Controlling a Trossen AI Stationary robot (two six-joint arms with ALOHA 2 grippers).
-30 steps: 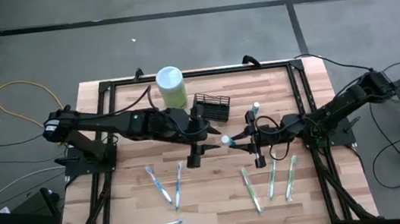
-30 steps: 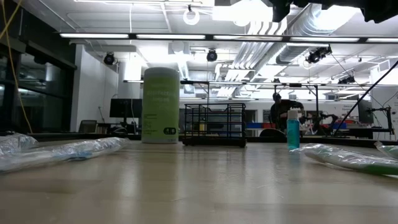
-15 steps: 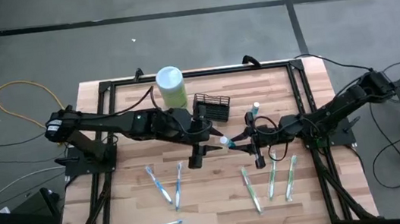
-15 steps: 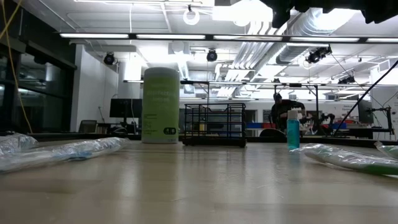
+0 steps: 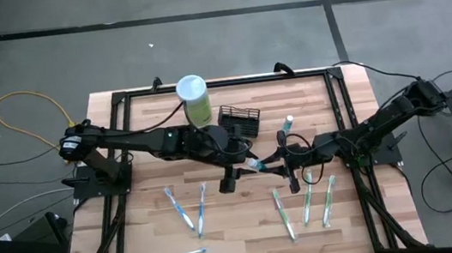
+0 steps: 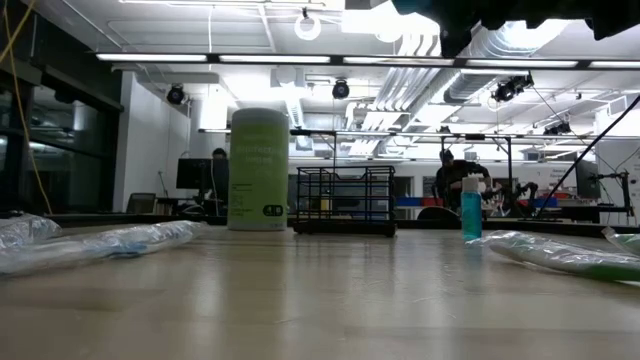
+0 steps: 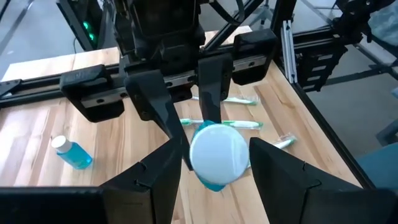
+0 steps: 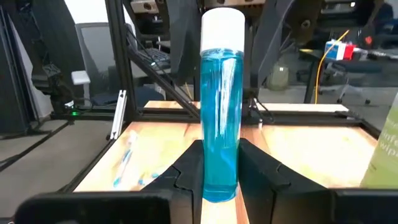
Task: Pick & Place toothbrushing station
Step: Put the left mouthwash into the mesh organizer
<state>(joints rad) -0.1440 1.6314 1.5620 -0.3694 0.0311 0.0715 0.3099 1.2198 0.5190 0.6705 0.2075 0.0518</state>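
The black wire-mesh toothbrushing station (image 5: pixel 239 120) (image 6: pixel 343 200) rests on its base at the table's far middle, with no gripper on it. Near the table's middle, my right gripper (image 5: pixel 268 163) (image 8: pixel 221 155) is shut on a clear bottle of blue liquid with a white cap (image 5: pixel 253 165) (image 8: pixel 221 99), held above the table. My left gripper (image 5: pixel 244 160) (image 7: pixel 216 152) is open. Its fingers stand on either side of that bottle's white cap (image 7: pixel 217 152). My right gripper pinches the bottle's bottom end (image 8: pixel 219 183) between its two fingers. It comes in level from the table's right, with the fingers lying along the bottle. The bottle is lifted clear of the table, its cap end pointing toward the left arm. My left gripper's fingers flank the cap; I cannot tell whether they touch it.
A pale green canister with a white lid (image 5: pixel 193 98) (image 6: pixel 258 170) stands left of the station. A second blue bottle (image 5: pixel 289 122) (image 6: pixel 471 205) stands upright to its right. Wrapped toothbrushes lie at the near left (image 5: pixel 186 209) and near right (image 5: pixel 305 203).
My left gripper has gone down and toward the table's right, up to the bottle in my right gripper, and its fingers now flank the cap. The bottle's cap end has sunk a little toward the table's near edge.
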